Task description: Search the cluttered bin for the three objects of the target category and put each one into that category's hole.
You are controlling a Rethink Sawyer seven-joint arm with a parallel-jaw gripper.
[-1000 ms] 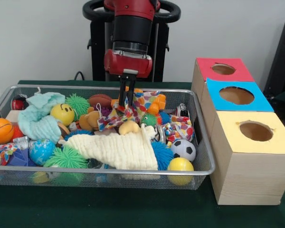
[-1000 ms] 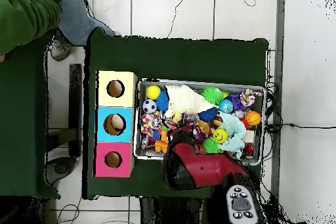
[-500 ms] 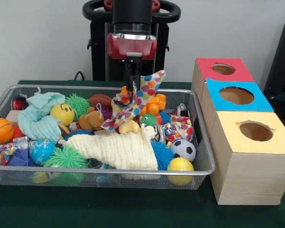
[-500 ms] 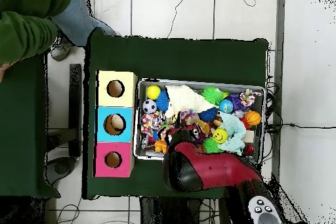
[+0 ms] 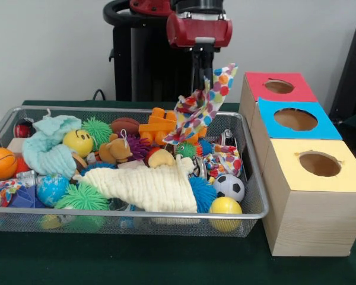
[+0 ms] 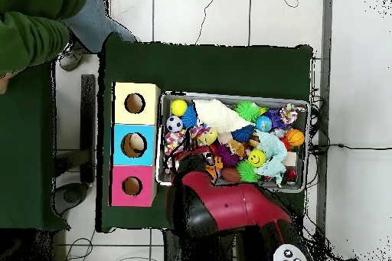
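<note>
My gripper (image 5: pixel 202 89) is shut on a white cloth with coloured dots (image 5: pixel 200 110), which hangs lifted over the wire bin's (image 5: pixel 136 215) far right part. It is left of the red box hole (image 5: pixel 279 86). The blue hole (image 5: pixel 295 119) and the yellow hole (image 5: pixel 320 164) follow towards the front. In the overhead view the red arm (image 6: pixel 222 212) covers the gripper, beside the pink box (image 6: pixel 132 186). A second dotted cloth (image 5: pixel 225 159), a cream cloth (image 5: pixel 148 187) and a mint cloth (image 5: pixel 47 145) lie in the bin.
The bin also holds a smiley ball (image 5: pixel 78 142), a soccer ball (image 5: pixel 228 187), a yellow ball (image 5: pixel 225 206), a basketball (image 5: pixel 0 163), green spiky balls (image 5: pixel 83 199) and orange blocks (image 5: pixel 157 122). A person's green sleeve (image 6: pixel 31 28) shows at the overhead view's top left.
The gripper has risen and moved right in the front view, towards the boxes. It has pulled the dotted cloth up out of the pile, uncovering the orange blocks.
</note>
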